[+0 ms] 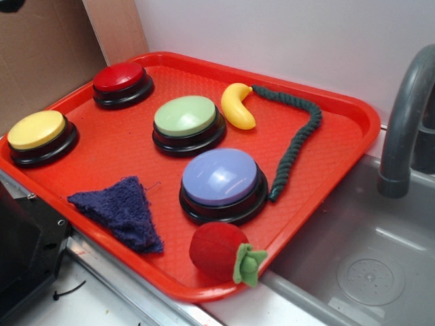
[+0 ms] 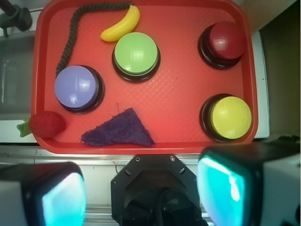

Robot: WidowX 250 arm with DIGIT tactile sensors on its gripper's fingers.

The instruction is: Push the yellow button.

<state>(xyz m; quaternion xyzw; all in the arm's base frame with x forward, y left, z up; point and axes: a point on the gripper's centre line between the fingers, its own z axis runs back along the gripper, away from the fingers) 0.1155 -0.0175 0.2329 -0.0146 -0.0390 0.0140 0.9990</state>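
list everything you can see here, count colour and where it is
tray: 1, red, on the counter beside the sink
yellow button: 1, yellow top, black base, tray's left corner
red button: 1, red, back left of tray
green button: 1, pale green, tray centre
purple button: 1, lilac, front centre
toy banana: 1, yellow, next to the green button
rope: 1, dark green, right side of tray
cloth: 1, dark purple, front left
toy strawberry: 1, red with green leaves, front edge
sink: 1, grey, right
tap: 1, grey, over the sink
gripper: 1, black with pale pads, open, off the tray in the wrist view

four buttons (image 2: 136, 54), one banana (image 2: 121, 26), rope (image 2: 70, 33), cloth (image 2: 118, 131), strawberry (image 2: 46, 124), tray (image 2: 188, 89)
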